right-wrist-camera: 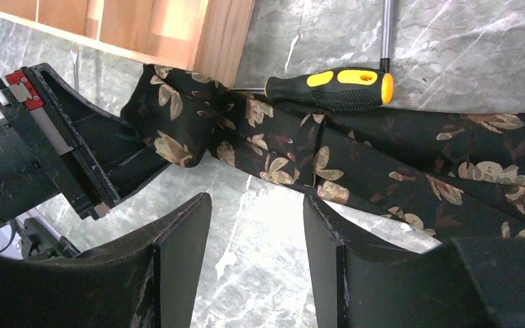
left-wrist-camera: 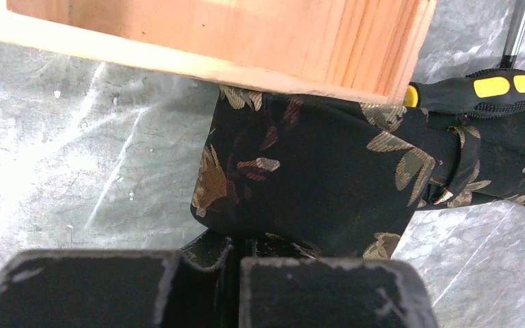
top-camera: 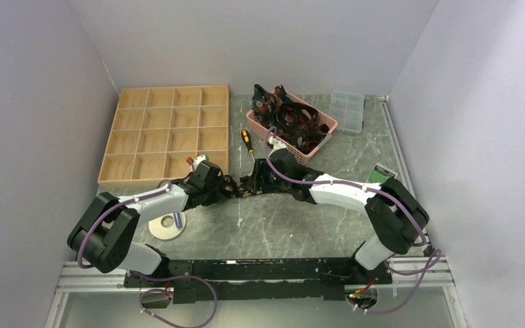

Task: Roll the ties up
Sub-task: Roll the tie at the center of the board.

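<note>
One tie, black with tan leaves, lies across the table in the right wrist view. Its folded end sits against the corner of the wooden tray. My left gripper is shut on the near edge of that fold. My right gripper stands open just short of the tie's strip, with only bare table between its fingers; the right fingertip reaches the fabric's edge. From above, the two grippers meet in front of the tray. More ties lie heaped in a pink basket.
A yellow-and-black screwdriver lies right beside the tie, along its far side. The wooden compartment tray fills the back left. A tape roll sits by the left arm, and a clear plastic box stands to the right of the basket.
</note>
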